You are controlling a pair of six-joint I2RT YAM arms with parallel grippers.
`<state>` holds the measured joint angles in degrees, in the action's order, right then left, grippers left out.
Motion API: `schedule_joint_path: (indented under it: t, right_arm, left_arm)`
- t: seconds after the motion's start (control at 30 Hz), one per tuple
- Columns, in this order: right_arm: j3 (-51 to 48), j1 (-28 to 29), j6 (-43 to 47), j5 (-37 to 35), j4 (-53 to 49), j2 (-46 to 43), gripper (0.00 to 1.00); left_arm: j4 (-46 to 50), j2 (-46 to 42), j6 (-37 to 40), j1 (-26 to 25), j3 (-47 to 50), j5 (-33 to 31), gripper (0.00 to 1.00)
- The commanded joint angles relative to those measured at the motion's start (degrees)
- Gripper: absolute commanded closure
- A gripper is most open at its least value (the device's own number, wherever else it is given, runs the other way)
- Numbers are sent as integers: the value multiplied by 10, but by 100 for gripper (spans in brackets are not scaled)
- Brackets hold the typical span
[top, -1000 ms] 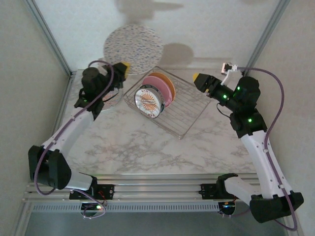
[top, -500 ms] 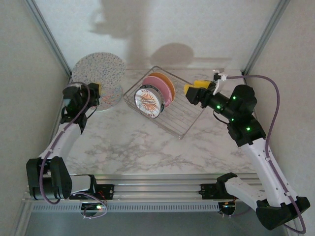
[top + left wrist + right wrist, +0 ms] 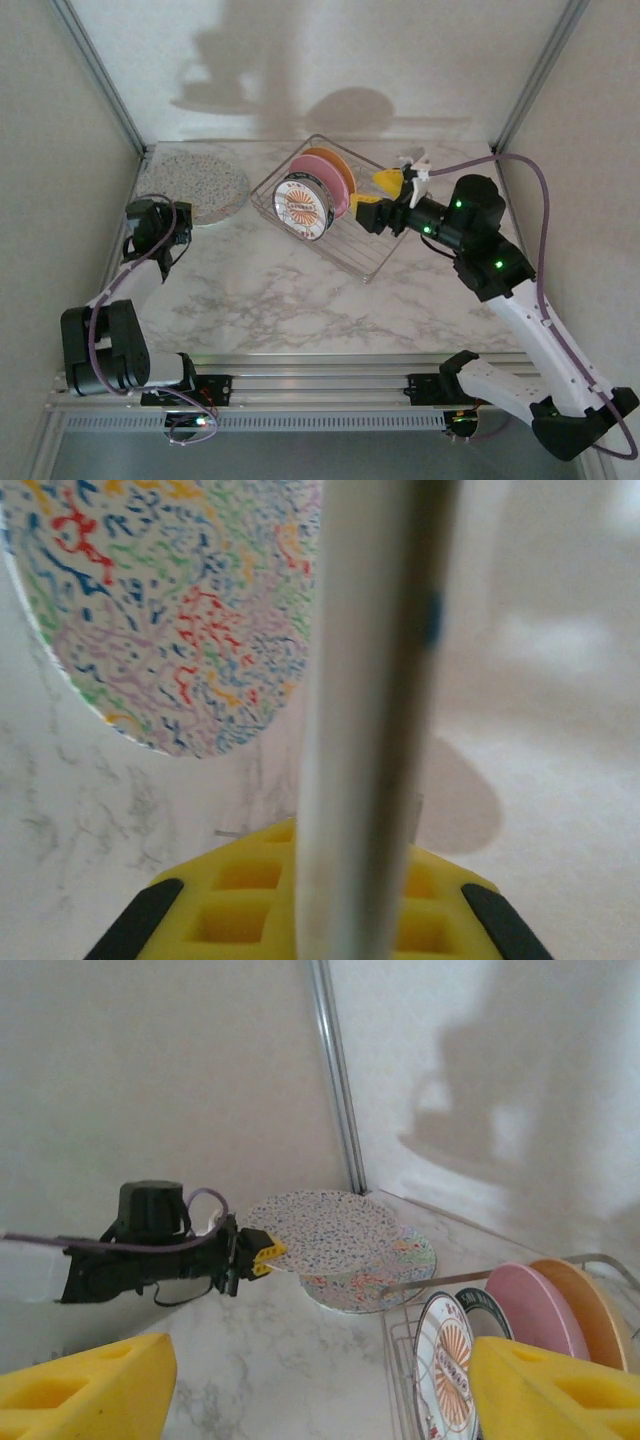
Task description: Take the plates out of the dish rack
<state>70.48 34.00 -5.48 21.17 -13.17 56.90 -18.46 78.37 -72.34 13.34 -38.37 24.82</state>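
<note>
Speckled plate (image 3: 195, 180) lowered toward marble tabletop (image 3: 300, 290); white walls (image 3: 400, 50), metal corner posts (image 3: 100, 75).

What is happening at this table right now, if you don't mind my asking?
The left hand is shut on the rim of a large speckled plate, holding it roughly level over a second speckled plate lying at the far left of the table. The right hand, open, hovers over the dish rack, beside the orange plate, pink plate, dark-rimmed plate and sunburst plate standing in it.
</note>
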Motion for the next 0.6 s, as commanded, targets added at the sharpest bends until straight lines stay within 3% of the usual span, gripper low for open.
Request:
schedule_joint_path:
  t: [0.0,0.3,0.57]
  right_arm:
    - [35,53,103,-81,-37,12,19]
    - [108,183,144,-209,-45,97,15]
    - [164,214,60,-265,-20,174,14]
  left_arm:
    - [-78,20,25,10,-2,21,100]
    - [-113,101,50,20,-19,36,100]
    - [-145,157,57,21,-41,48,100]
